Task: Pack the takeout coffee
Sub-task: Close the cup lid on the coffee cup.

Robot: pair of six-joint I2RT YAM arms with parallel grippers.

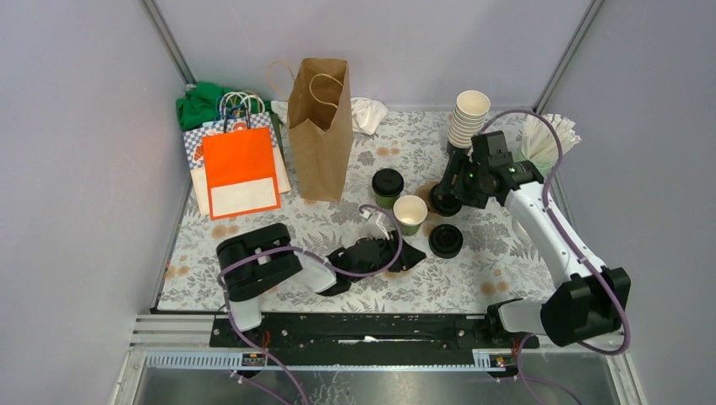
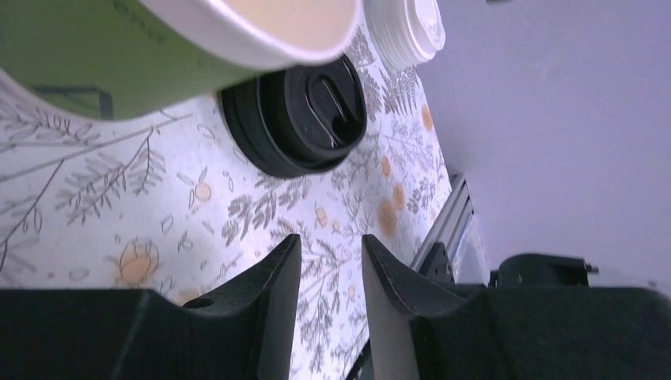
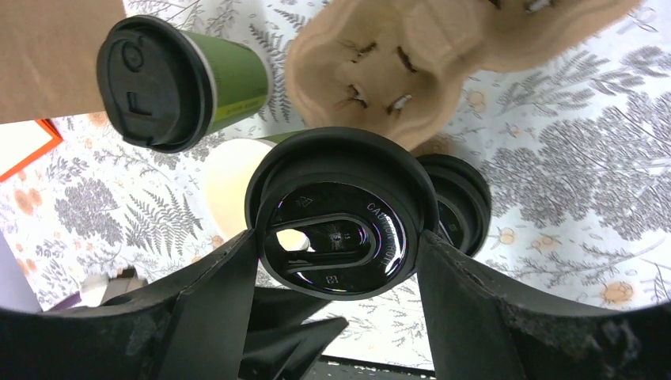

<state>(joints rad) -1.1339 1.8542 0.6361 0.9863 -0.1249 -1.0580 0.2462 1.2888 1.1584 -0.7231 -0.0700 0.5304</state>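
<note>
R claw grips black lid, L claw jaws apart

Left arm, right arm: white link shells, bulky black joint housings. Purple cable runs back from each wrist. Two green indicator lights on the right arm's black housing, just behind its fingers. Fingers: matte black, wedge-shaped, tapering to the tips, grainy surface.

Brown paper bag, orange bag, cream cup stack, floral tablecloth
</note>
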